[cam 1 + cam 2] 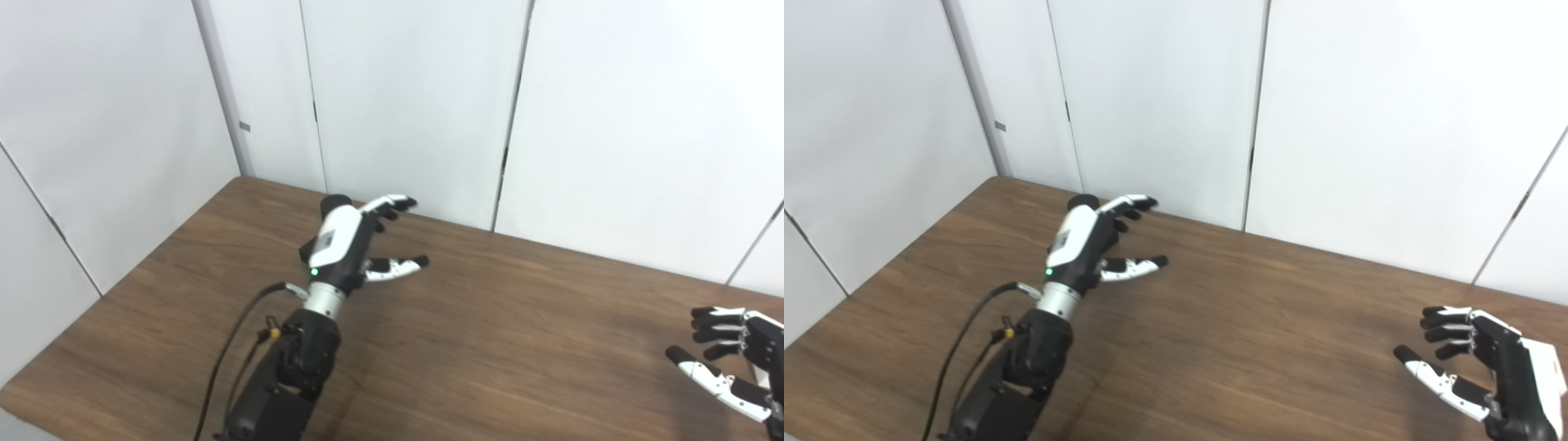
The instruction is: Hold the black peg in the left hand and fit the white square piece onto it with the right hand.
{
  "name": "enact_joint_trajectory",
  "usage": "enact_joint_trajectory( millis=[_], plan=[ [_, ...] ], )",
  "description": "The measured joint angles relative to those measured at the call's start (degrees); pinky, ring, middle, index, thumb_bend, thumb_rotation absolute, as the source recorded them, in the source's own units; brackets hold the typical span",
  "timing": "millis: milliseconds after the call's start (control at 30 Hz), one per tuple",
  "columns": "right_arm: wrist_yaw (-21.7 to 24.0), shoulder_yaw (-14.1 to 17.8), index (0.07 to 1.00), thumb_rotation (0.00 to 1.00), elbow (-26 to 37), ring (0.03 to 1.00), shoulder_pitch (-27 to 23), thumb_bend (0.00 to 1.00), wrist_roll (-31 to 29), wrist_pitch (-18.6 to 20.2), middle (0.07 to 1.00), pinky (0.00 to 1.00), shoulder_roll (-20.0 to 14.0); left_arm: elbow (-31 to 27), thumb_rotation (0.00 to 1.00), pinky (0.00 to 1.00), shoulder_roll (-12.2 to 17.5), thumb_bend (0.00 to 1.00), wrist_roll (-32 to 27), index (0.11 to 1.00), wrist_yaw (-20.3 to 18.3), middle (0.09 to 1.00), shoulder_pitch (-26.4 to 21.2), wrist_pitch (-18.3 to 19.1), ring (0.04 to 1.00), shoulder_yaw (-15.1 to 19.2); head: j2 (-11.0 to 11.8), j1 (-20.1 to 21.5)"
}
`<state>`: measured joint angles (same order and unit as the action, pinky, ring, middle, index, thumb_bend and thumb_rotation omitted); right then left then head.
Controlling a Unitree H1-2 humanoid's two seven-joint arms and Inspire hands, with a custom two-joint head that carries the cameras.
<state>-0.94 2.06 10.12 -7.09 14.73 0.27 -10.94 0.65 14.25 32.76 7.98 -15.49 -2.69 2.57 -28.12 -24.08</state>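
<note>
Presently I see my left hand [352, 242] spread near the surface's [1249, 331] far edge, perhaps beside something black; right hand [1482, 361] open, grasping nothing.

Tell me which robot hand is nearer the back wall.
The left robot hand, reaching over the table's far side with fingers spread; the right robot hand hovers over the table's right side.

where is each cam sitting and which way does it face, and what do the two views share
Left eye view: on the head, looking down and forward across the wooden table to white wall panels; left hand shows fully, forearm only partly, right hand is cut at the edge.
Right eye view: beside it, slightly rightward, same aim; left hand and most of the right hand show.
Shared: both hands open, a black object behind the left hand, no white square piece visible.
</note>
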Motion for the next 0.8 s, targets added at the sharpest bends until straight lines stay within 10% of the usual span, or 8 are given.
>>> enact_joint_trajectory(
  millis=[500,667,800],
  plan=[
    [0.53,-0.09,0.491,0.11,1.4,0.528,-0.14,0.5,0.06,1.26,0.63,0.41,0.04,-0.9,0.18,0.6,5.3,0.82,0.36,0.802,0.42,0.812,-1.88,2.15,0.675,1.37,0.7,-0.7],
    [0.6,-0.09,0.491,0.11,1.4,0.529,-0.34,0.5,-0.01,1.25,0.633,0.4,0.03,-0.78,0.27,0.77,7.51,0.85,4.53,0.834,0.26,0.889,-1.99,4.96,0.897,0.79,0.71,0.0],
    [0.67,-0.12,0.491,0.11,1.58,0.519,-0.53,0.5,-0.01,1.37,0.629,0.4,0.06,1.03,0.3,0.74,8.42,0.89,5.7,0.872,0.56,0.933,-2.79,6.29,0.9,0.63,0.53,0.62]
  ],
)
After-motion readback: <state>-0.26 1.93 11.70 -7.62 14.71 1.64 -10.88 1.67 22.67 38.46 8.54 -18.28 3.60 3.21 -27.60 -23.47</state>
